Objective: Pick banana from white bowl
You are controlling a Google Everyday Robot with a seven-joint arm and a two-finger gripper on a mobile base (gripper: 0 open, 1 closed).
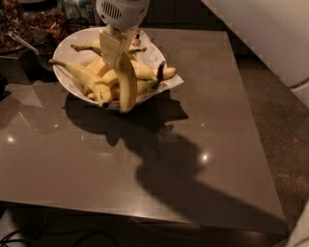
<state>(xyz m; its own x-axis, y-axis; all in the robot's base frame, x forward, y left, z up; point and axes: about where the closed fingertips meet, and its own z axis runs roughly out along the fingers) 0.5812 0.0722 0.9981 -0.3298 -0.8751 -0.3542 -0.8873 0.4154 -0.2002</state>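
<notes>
The white bowl stands at the table's far left and holds several yellow bananas. My gripper hangs over the bowl from its white wrist. Its beige fingers are shut on the upper end of a plump curved banana. That banana hangs nearly upright, with its lower tip level with the bowl's near rim. Another banana with a dark tip lies at the bowl's right side.
Glass jars with dark snacks stand behind the bowl at the far left. My white arm fills the upper right. The brown table ends at the right over a speckled floor.
</notes>
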